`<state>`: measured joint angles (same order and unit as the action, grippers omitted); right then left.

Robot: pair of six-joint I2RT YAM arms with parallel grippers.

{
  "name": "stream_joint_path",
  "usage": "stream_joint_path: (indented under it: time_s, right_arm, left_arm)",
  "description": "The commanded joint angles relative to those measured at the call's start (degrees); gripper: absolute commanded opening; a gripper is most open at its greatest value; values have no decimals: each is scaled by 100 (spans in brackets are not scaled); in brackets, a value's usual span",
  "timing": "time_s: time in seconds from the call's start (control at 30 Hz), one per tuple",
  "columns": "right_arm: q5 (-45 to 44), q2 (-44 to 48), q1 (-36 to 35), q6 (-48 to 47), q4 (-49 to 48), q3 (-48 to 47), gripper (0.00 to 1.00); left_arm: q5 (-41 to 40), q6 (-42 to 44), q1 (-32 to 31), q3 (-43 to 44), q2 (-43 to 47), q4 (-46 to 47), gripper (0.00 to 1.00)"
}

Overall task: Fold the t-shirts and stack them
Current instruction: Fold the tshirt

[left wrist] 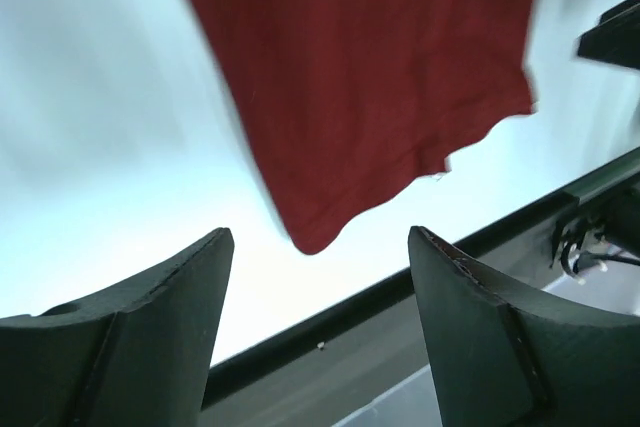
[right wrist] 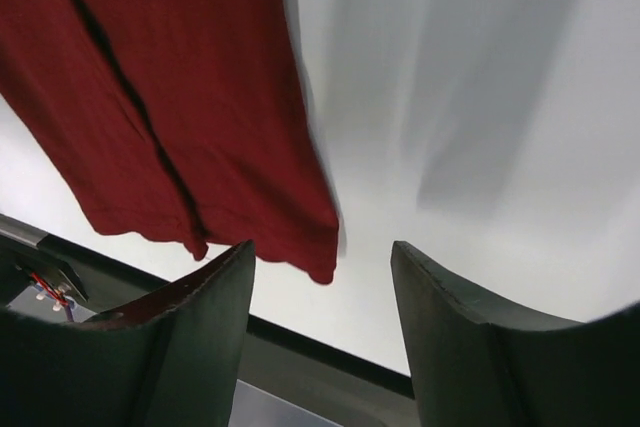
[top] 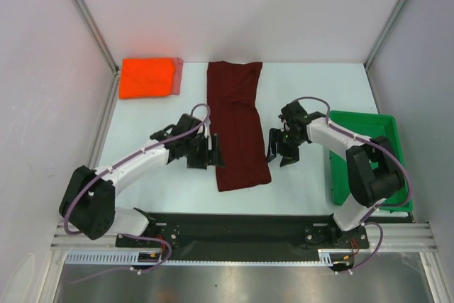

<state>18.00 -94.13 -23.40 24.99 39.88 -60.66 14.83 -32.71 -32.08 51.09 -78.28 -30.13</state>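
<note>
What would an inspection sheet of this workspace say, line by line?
Surface: white table, no stains seen.
Job's things: maroon shirt lies as a long strip in the centre; orange shirt is folded at far left, on a pink shirt.
Clutter: green tray at right, partly behind the right arm.
Grippers: left gripper and right gripper flank the maroon shirt, both open, holding nothing.
Cables: purple cables run along both arms.
Surroundings: white walls on three sides.
</note>
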Motion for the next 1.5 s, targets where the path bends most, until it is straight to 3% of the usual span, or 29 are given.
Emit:
stream_joint_path:
  time_s: [0.0, 0.23, 0.43, 0.7, 1.03, 1.47]
  right_arm:
    - [361, -167, 55, -65, -454, 212, 62]
    - [801, -159, 195, 50, -823, 740, 58]
    - [881, 0, 204, 155, -1008, 1039, 57]
    - [898, -114, 204, 137, -1078, 1039, 54]
    - [1039, -220, 204, 102, -1149, 1118, 53]
    - [1100, -255, 195, 6, -1158, 1232, 56]
  left_arm:
    - [669, -815, 17, -573, 165, 1043, 77]
    - [416, -1404, 17, -1126, -29, 1203, 80]
    - [459, -2300, -62, -1689, -91, 1509, 72]
    - [117, -2986, -493, -1690, -249, 1246, 62]
    - [152, -3207, -501, -1954, -477, 1624, 52]
    - [-147, -3022, -466, -1857, -671, 1335, 39]
